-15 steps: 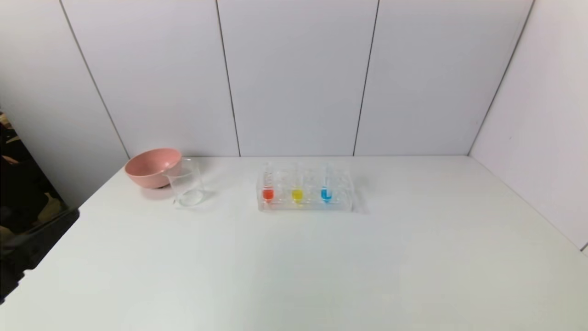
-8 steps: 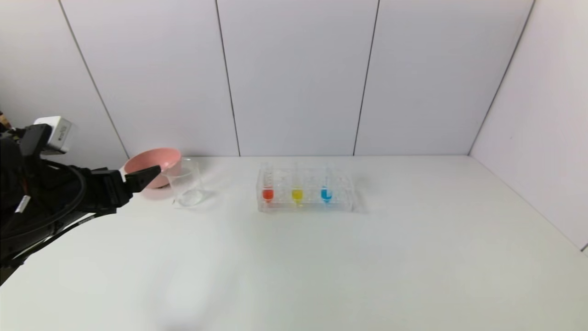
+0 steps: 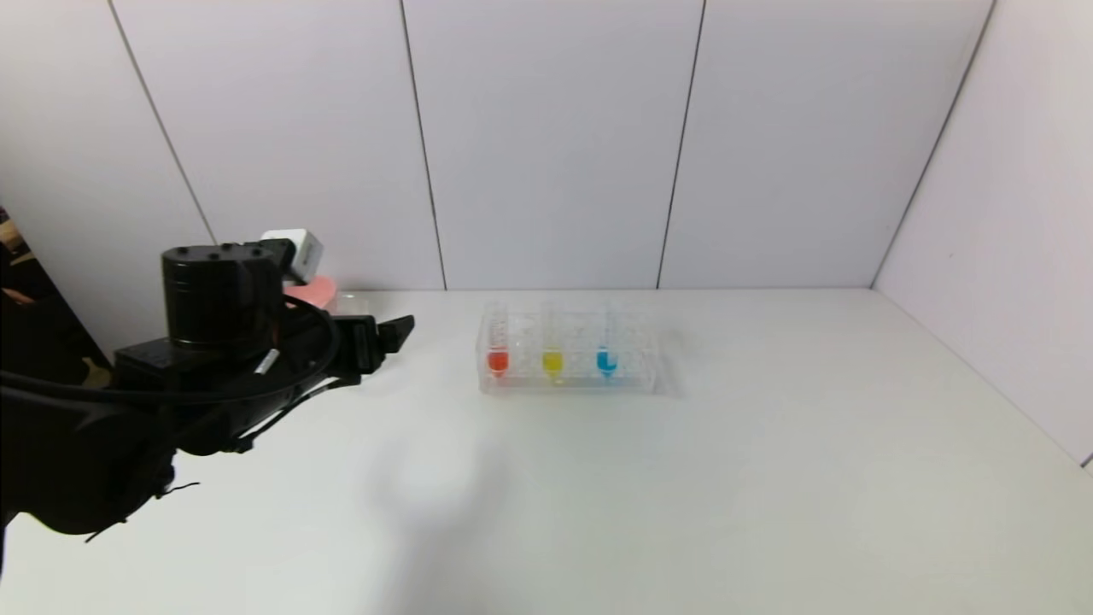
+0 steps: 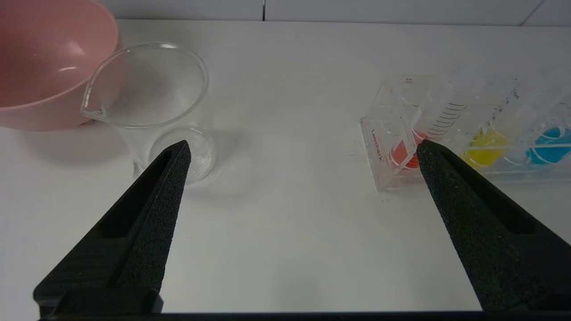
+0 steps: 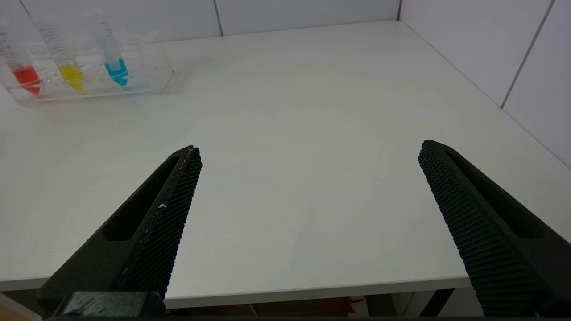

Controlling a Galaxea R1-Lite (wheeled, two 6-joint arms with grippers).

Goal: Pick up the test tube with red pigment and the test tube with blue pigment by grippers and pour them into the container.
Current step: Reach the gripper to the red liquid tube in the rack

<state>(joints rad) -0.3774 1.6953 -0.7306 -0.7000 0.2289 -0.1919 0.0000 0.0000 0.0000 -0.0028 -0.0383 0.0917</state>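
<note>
Hovering with jaws spread wide and empty, left gripper (image 4: 299,149) facing the upright test tube with red pigment (image 4: 412,149) ahead and slightly right in its clear rack (image 4: 379,142), container (image 4: 154,111) ahead-left, right gripper (image 5: 308,154) farther off, equally agape.
</note>
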